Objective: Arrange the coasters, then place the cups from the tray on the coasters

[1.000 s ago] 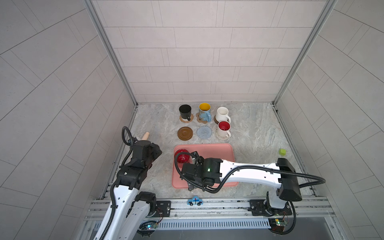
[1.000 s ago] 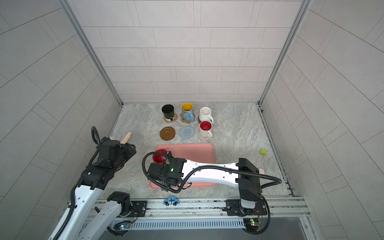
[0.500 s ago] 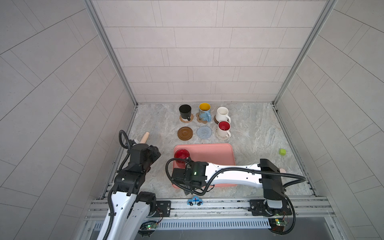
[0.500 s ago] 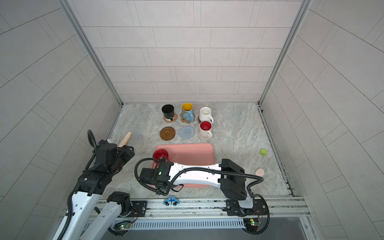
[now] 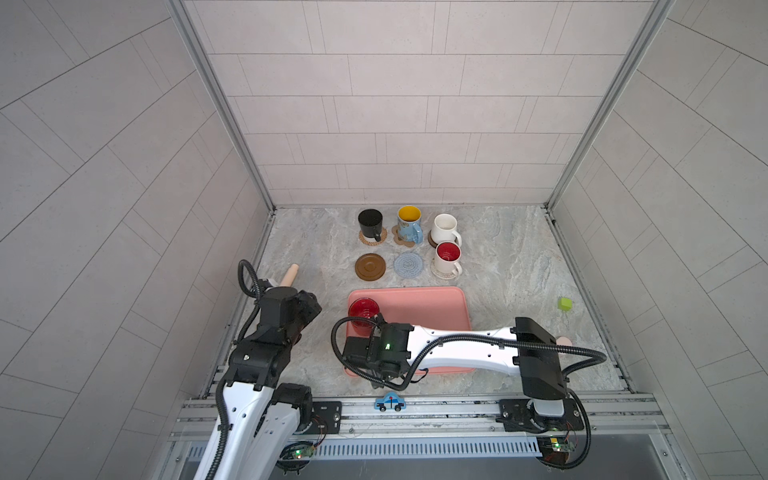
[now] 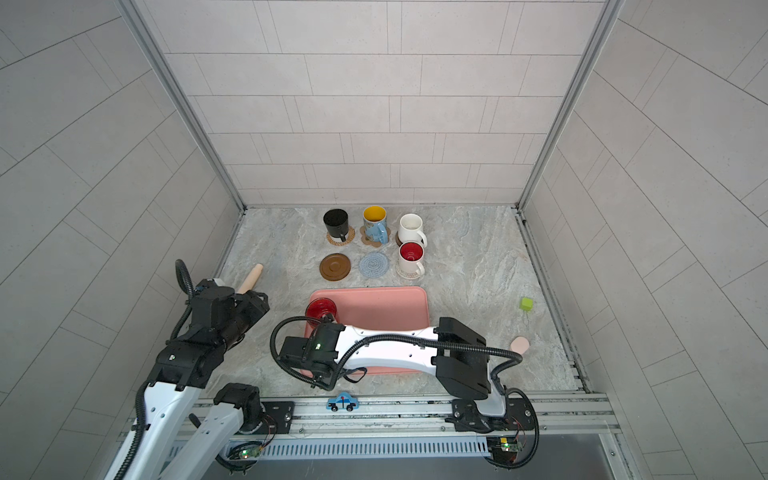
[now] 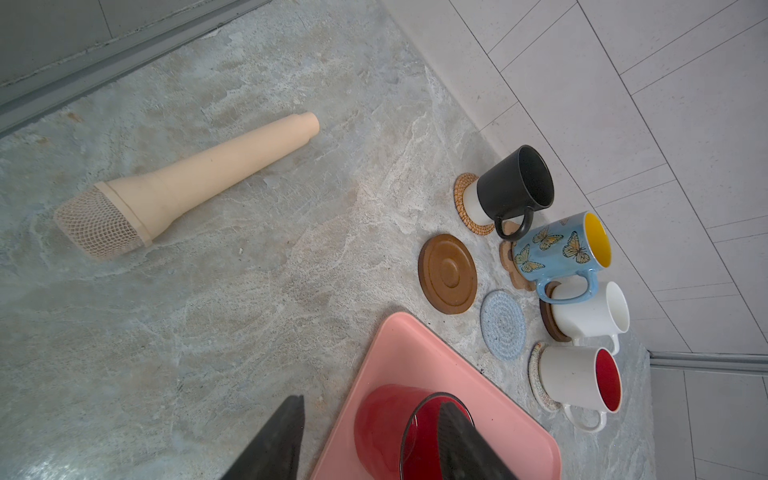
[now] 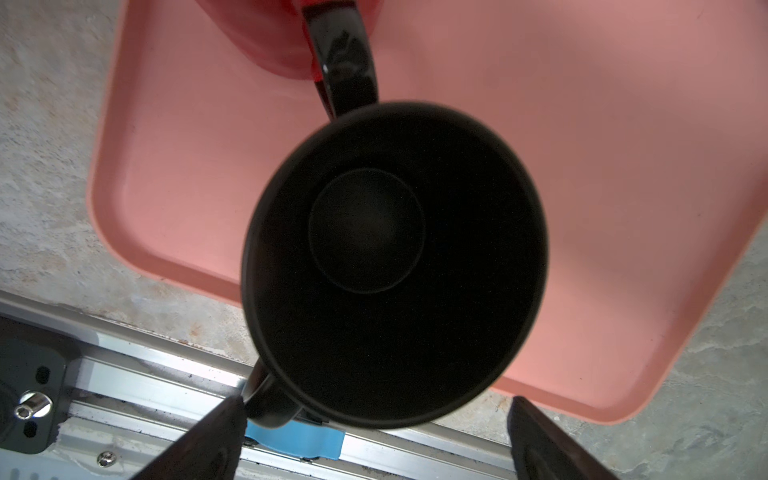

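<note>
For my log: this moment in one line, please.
right tool open over black cup; left tool open; red cup on tray; two coasters bare

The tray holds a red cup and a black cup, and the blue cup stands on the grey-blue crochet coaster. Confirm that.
Wrong coaster. The blue cup stands on the tan paw-shaped coaster; the grey-blue crochet coaster is bare, as both top views and the left wrist view show. The tray does hold the red cup and the black cup.
</note>
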